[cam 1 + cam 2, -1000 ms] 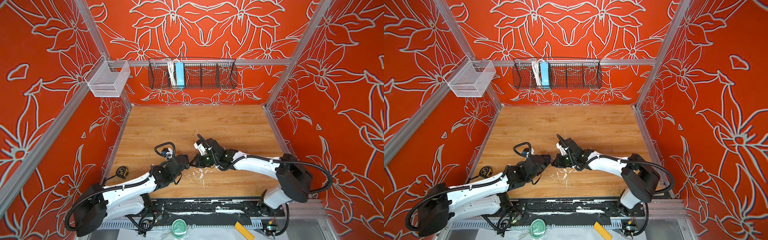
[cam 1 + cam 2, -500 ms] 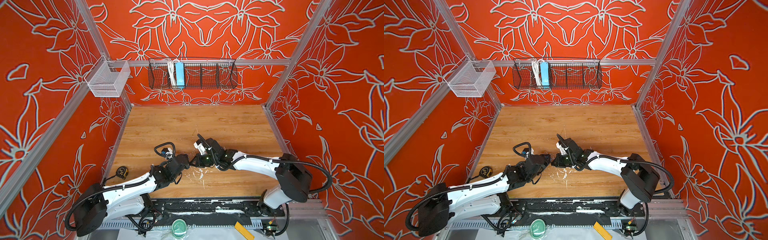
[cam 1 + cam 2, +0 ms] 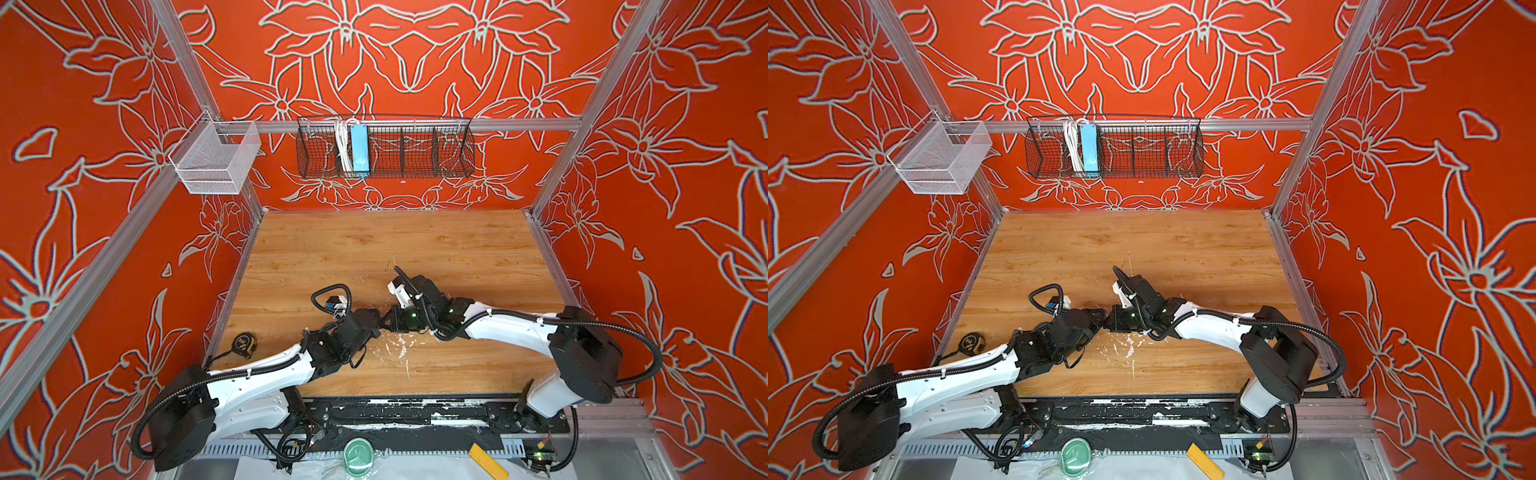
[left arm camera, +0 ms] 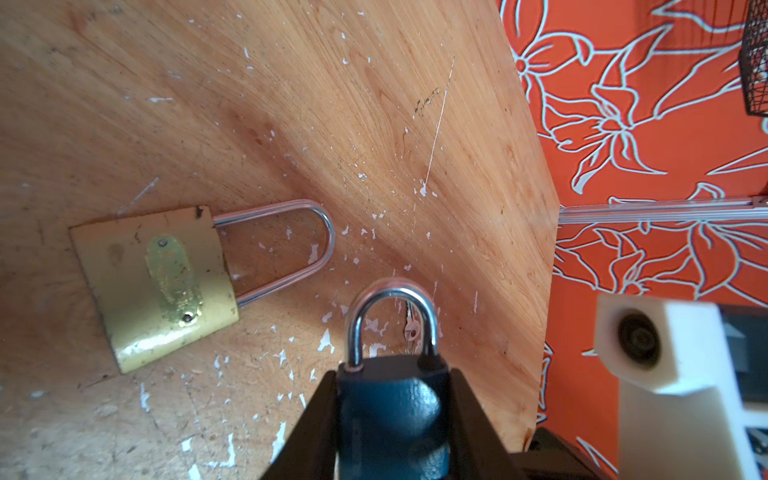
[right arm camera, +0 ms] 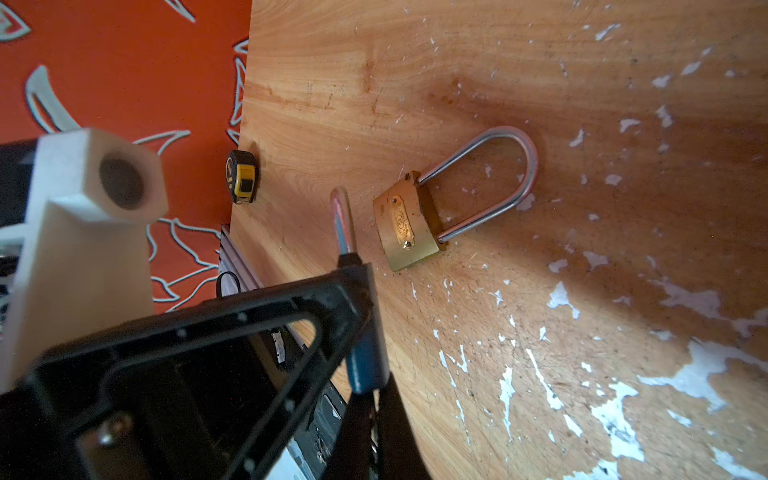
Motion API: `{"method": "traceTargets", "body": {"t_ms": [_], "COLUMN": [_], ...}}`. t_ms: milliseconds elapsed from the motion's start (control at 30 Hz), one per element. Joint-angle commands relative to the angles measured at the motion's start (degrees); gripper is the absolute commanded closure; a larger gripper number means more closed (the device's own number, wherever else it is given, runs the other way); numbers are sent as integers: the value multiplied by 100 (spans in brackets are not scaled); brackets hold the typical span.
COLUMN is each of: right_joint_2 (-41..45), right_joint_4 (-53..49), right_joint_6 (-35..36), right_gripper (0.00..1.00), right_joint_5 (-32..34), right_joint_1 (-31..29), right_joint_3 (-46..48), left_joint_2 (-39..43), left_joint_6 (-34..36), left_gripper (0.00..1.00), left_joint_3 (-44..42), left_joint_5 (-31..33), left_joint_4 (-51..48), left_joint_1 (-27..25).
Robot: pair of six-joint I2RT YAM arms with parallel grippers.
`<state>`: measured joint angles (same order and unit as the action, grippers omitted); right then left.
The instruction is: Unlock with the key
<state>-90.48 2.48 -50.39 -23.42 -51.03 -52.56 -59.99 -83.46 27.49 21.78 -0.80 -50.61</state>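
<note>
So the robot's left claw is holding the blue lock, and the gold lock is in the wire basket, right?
Not quite. The left gripper does hold the blue lock, but the gold lock lies flat on the wooden table instead. The left wrist view shows it.

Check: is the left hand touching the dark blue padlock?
Touching. In the left wrist view the dark blue padlock sits clamped in the left hand, its fingers pressed against both sides, no gap.

A lab robot cell is suggested: a scuffed wooden worktop (image 3: 374, 249) is enclosed by floral orange panels (image 3: 685, 166) on aluminium framing (image 3: 519, 124), and a wire basket (image 3: 415, 151) is hung behind.
</note>
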Motion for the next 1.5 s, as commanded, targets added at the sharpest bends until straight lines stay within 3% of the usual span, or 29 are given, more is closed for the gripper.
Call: {"method": "traceTargets", "body": {"t_ms": [0,200,467,800,1000,1267,1467], "right_joint_2": [163,499,1010,950,1190,1048,819], "right_joint_4": [979,709,930,965,663,1436,1435], "right_joint_6": [61,243,882,1081,1347,989,991], "right_gripper": [83,75,72,75,75,76,76], "right_joint_5": [719,696,461,17,238,-276,-408], "right_joint_1": [145,140,112,-17,-232,-301,-381], "right_joint_3": [-366,28,579,657,889,1214,1051], "left_joint_2": [294,958,1051,1133,1291,1459,1507], "left_joint_6": [-127,18,40,85,108,271,260], "left_gripper": [100,100,100,100,100,100,100], "left_joint_3": [-94,-77,-147,-137,-204,-309,-349], "left_joint_5": [-854,-478,-438,-355,-263,-166,-141], "left_joint_4": [21,-528,-540,-530,-500,-320,-255], "left_joint_1": [-265,-239,-239,-231,-236,-241,-239]}}
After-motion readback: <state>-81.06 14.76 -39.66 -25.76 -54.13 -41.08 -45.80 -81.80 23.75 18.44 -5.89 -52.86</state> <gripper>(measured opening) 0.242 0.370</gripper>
